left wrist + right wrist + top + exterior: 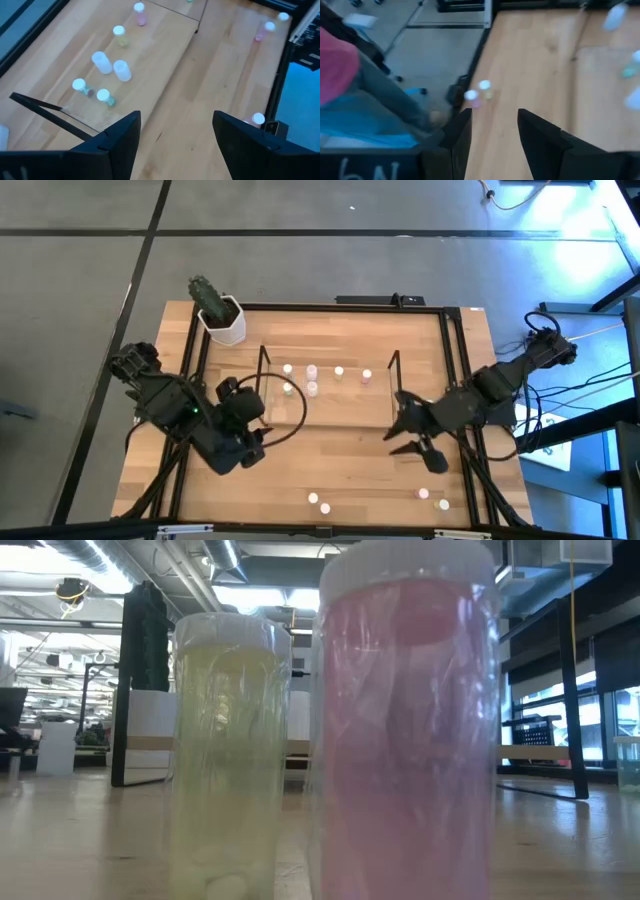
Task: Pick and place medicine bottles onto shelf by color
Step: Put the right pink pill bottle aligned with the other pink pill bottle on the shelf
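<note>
The shelf (330, 395), a clear rack with dark wire ends, stands mid-table. Several small pale medicine bottles (311, 370) stand on it, seen as pink, yellowish, white and greenish ones in the left wrist view (121, 70). Two pairs of bottles stand near the table's near edge (318, 503) (432, 498). The low view is filled by a yellowish bottle (230, 750) and a pink one (405, 720). My left gripper (255, 442) (175, 117) hovers open by the shelf's left end. My right gripper (398, 425) (495, 112) hovers open by its right end. Neither has anything between its fingers.
A white hexagonal pot with a green plant (220, 315) stands at the far left corner. A dark rail frame (450, 360) runs round the table. Bare wood lies between the shelf and the near bottles. A person's pink sleeve (335, 65) shows beyond the table edge.
</note>
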{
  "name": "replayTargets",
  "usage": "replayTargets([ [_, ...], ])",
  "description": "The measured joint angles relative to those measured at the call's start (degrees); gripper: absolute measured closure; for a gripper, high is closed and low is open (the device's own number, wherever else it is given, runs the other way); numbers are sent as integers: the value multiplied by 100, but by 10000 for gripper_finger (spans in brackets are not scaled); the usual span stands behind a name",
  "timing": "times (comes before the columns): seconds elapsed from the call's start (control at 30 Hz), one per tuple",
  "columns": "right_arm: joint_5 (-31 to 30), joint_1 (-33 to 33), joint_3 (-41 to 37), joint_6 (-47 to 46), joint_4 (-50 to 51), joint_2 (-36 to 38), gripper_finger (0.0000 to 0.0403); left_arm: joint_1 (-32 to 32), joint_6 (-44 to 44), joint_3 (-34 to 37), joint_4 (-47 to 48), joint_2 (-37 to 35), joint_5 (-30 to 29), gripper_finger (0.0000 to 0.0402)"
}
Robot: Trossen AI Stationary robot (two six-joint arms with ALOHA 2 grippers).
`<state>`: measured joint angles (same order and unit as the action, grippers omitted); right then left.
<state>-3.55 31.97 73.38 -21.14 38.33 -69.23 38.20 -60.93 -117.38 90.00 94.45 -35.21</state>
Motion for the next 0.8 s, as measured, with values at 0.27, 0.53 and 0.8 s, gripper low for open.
replayTargets([
  [0.27, 298, 275, 0, -866, 4, -43, 243, 262, -38, 0, 0, 0, -323, 161],
  [0.53, 322, 273, 0, -1037, 347, -249, 201, 219, -93, 0, 1, 0, -329, 161],
  [0.8, 650, 288, 0, -990, 1257, -646, 152, 183, -199, 0, 1, 0, -331, 161],
])
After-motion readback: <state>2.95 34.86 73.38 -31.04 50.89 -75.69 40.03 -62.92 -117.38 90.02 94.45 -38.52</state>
